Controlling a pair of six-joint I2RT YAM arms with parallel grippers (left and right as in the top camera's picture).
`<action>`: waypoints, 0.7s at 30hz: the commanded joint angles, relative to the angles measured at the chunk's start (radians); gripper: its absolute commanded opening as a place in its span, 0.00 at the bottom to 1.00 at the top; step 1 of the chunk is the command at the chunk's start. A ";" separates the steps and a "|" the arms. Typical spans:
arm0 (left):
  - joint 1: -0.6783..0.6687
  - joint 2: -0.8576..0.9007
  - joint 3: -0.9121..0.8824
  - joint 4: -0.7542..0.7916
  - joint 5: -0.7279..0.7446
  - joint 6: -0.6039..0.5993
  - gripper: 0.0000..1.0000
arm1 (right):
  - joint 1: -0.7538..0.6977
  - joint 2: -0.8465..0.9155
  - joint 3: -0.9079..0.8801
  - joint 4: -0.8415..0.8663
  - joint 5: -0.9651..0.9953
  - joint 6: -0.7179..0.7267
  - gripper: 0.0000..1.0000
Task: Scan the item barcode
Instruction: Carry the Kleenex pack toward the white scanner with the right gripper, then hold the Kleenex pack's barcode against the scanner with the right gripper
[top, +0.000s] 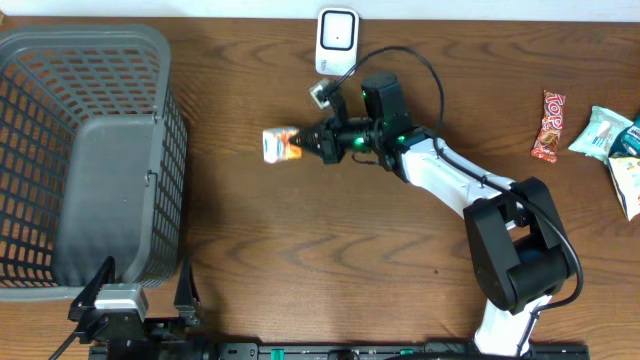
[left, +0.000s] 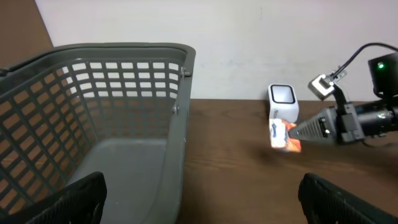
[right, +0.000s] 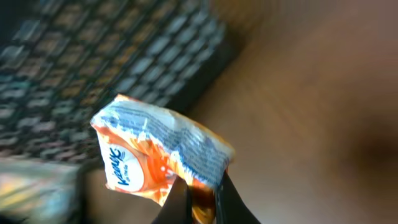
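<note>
While the wooden table (top: 300, 250) takes up most of the overhead view, the grey mesh basket (top: 90, 150) fills its left end and looks empty in the left wrist view.

Right arm (top: 450, 175): stretched out across the middle of the table toward the far edge.

Left gripper (top: 143, 275): parked at the near edge just beside the basket, fingers spread wide, nothing between them.

Scanner (top: 337, 40): small white unit, upright at the far edge, window facing the robot.

Spare snacks (top: 548, 125): lying well apart at the right end, untouched.

Right gripper (top: 312, 143): pinched tight on the end seam of the orange-and-white snack packet (top: 280, 144). The packet is held clear of the table, near the scanner but to its left and on the robot's side, sticking out sideways from the fingertips.

Progress, as judged: pick-up done, item lifted and brought close. What is left is the presenting itself. The wrist view shows the printed face and a crumpled seam; no barcode can be made out, so which side carries it cannot be told. The packet probably needs shifting over in front of the window and perhaps turning.
</note>
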 joint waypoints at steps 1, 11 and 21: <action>0.006 -0.005 0.004 0.003 0.002 -0.005 0.98 | 0.017 -0.023 0.009 0.025 0.417 -0.125 0.01; 0.006 -0.005 0.004 0.003 0.002 -0.005 0.98 | 0.019 -0.011 0.009 0.261 0.778 -0.328 0.01; 0.006 -0.005 0.004 0.003 0.002 -0.005 0.98 | -0.048 0.143 0.095 0.493 0.871 -0.347 0.01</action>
